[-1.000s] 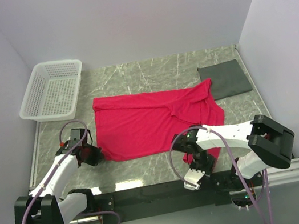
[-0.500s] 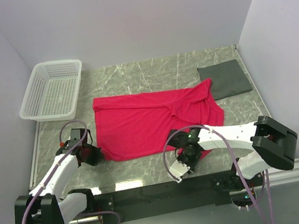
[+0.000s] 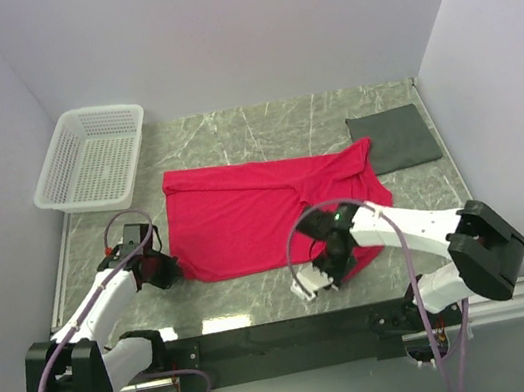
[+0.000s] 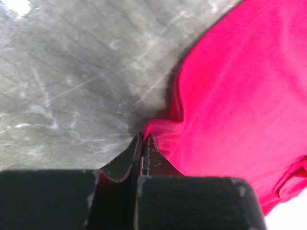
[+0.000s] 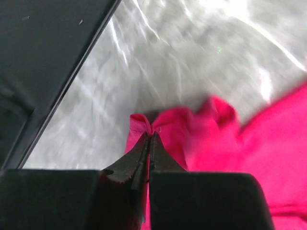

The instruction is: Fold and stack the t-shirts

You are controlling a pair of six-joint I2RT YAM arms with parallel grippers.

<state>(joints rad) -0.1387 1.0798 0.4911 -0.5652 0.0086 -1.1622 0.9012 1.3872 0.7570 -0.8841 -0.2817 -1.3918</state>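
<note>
A crimson t-shirt (image 3: 246,219) lies partly folded on the marble table. My left gripper (image 3: 166,271) is shut on the shirt's near left corner; in the left wrist view its tips (image 4: 143,138) pinch the red hem (image 4: 163,128). My right gripper (image 3: 328,272) is shut on a bunched near right corner of the t-shirt; the right wrist view shows its tips (image 5: 150,134) clamped on a red fold (image 5: 144,122), with the rest of the t-shirt (image 5: 268,148) trailing to the right.
A white mesh basket (image 3: 93,157) stands at the back left against the wall. A folded dark grey cloth (image 3: 394,138) lies at the back right. The black base rail (image 3: 286,332) runs along the near edge.
My right gripper has shut on the t-shirt's near right corner and moved left and away from the rail. The left arm has not moved.
</note>
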